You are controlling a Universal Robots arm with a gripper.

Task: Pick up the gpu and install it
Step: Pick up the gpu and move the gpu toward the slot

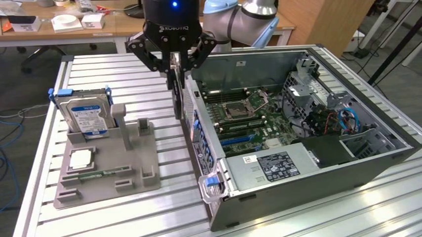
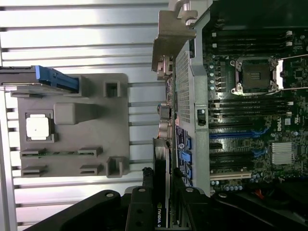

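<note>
My gripper [image 1: 175,69] is shut on the gpu [image 1: 177,98], a thin dark card that hangs on edge below the fingers. It hovers over the table just outside the open computer case [image 1: 369,163], beside the case's rear wall and level with its top edge. In the wrist view the gpu [image 2: 160,154] runs edge-on out from the gripper [image 2: 161,192], and its silvery end bracket [image 2: 171,33] sits at the far end alongside the case wall. The motherboard [image 1: 244,113] with its slots lies inside the case, to the exterior view's right of the card.
A grey holder [image 1: 132,163] sits on the slatted table at the exterior view's left, with a silver hard drive [image 1: 82,111] standing in it, a square chip [image 1: 80,159] and a green memory stick [image 1: 105,174]. Its upright posts [image 1: 142,129] rise near the card. Desks stand behind.
</note>
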